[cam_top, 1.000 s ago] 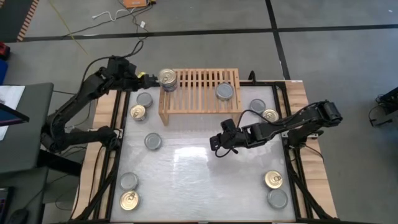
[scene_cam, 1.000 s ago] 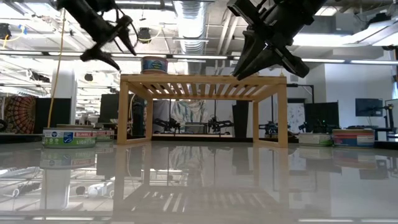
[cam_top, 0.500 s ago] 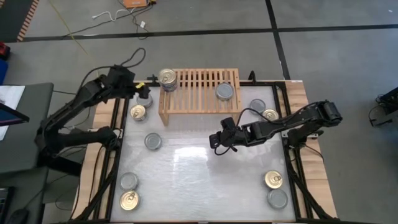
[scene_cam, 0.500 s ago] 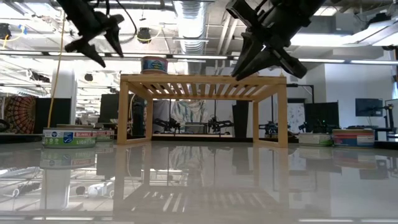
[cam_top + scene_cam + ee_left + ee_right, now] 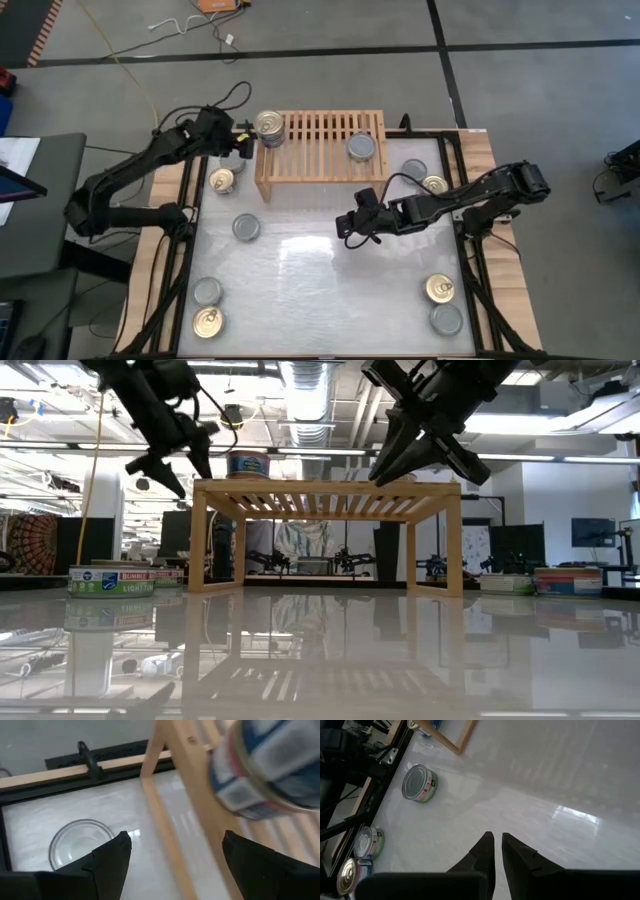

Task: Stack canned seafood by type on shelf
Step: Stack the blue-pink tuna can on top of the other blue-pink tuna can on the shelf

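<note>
1. My left end effector (image 5: 243,140) hangs just off the far-left corner of the shelf (image 5: 322,155), fingers spread wide and holding nothing; in its wrist view I can see table between the two fingers (image 5: 111,862).
2. Right beside it a gold-topped tin (image 5: 269,124) sits on that left end of the shelf, on top of another tin by the look of the high view. A silver-grey tin (image 5: 361,147) sits toward the shelf's right end.
3. My right end effector (image 5: 347,231) waits over the middle of the table (image 5: 330,290), fingers pinched nearly together on nothing.
4. The rest of the canned seafood is loose on the table: a gold-topped tin (image 5: 222,180) and two grey tins (image 5: 245,227) on the left, a grey and a gold tin at the near-left corner, a grey and a gold one right of the shelf, and another pair at the near-right corner.
5. I read this as the gap between placements: the gold stack has been started on the left and the hand is free.
6. Next I would take the left arm down to the gold tin nearest the shelf leg, keeping the spread fingers clear of the stack so I don't knock it
</note>
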Tool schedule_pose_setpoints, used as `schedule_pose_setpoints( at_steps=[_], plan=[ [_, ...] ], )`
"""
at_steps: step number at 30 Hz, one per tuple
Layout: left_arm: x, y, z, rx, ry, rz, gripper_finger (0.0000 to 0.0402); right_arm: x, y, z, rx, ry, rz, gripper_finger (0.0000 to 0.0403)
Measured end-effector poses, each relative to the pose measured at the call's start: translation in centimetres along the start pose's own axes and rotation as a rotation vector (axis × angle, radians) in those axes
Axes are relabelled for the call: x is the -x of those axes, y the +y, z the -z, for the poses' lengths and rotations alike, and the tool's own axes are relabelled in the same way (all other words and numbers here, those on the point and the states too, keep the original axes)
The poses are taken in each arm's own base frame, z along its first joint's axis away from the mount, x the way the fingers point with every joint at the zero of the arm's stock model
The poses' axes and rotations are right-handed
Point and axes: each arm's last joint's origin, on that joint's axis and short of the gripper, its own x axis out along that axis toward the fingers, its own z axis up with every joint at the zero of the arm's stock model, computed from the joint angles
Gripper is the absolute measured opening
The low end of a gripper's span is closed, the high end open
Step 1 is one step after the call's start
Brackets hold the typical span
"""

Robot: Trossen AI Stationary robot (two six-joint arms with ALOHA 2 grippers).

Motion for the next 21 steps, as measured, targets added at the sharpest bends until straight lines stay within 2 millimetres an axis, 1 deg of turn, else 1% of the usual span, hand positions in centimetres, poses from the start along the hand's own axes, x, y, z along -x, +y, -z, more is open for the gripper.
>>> schedule_pose_setpoints(
  at_steps=[3,6,10,16,21],
  plan=[
    [-1.4,-0.2,-0.1,-0.007,0.024,-0.013,0.0299,-0.1,0.0,-0.2,-0.009,-0.008,-0.004,0.0063],
    [-2.0,-0.4,-0.4,-0.009,-0.001,-0.007,0.0299,-0.1,0.0,-0.3,-0.011,-0.009,-0.007,0.0063],
    [-2.0,-0.5,-1.0,-0.023,-0.069,-0.008,0.0299,-0.1,0.0,-0.3,-0.011,-0.009,-0.007,0.0063],
    [-2.0,0.2,-1.4,-0.004,-0.083,-0.031,0.0299,-0.2,0.0,-0.5,-0.016,-0.013,-0.004,0.0063],
    [-2.0,0.0,-1.8,0.010,-0.121,-0.009,0.0299,-0.3,-0.2,-0.8,-0.023,-0.020,0.002,0.0063]
  ],
)
